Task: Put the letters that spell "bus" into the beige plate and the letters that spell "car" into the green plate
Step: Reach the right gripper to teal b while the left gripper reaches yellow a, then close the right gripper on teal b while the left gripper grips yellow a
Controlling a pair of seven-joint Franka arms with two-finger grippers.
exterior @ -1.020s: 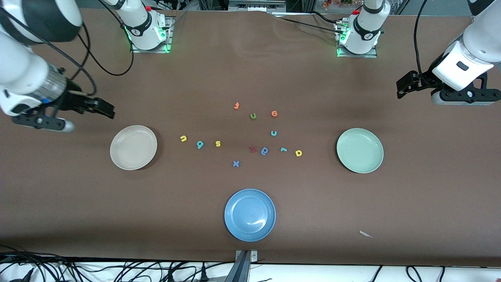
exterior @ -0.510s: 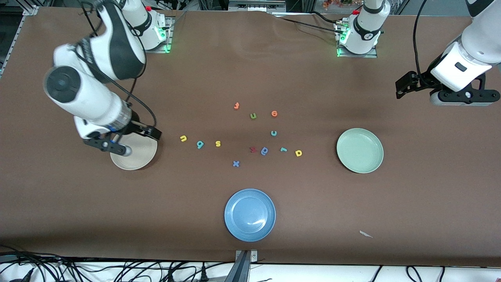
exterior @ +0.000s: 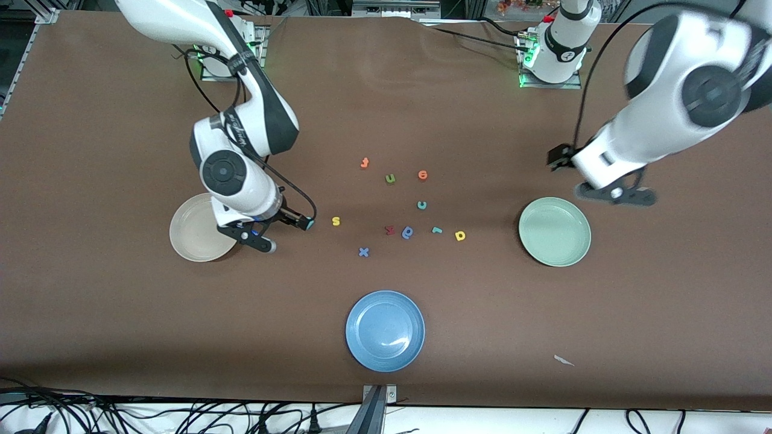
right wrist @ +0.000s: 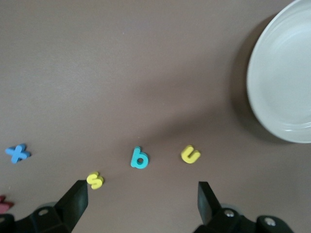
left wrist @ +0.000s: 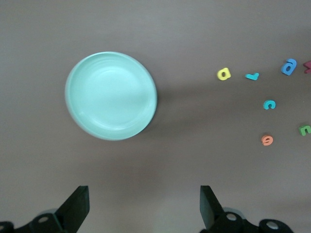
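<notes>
Both arms have been swung inward since the earlier frame. Low in the right wrist view, the right pincer (right wrist: pixel 141 204), open, is seen above teal "b" (right wrist: pixel 139 158) and yellow "u" (right wrist: pixel 190 154), hidden in the front view; yellow "s" (exterior: pixel 336 221) beside them, beige plate (exterior: pixel 187 238) at the wrist view's right edge. The left pincer (left wrist: pixel 143 206), open, hangs by the green plate (exterior: pixel 555 232).

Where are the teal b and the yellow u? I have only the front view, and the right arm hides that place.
Observer: The right wrist view shows both: the teal b lies between the yellow u and the yellow s.
Operator: Is the right end effector open?
Observer: Yes, the right end effector is open over the teal b and holds nothing.
Operator: And the left one?
Observer: The left end effector is also open and empty, in the air beside the green plate.
</notes>
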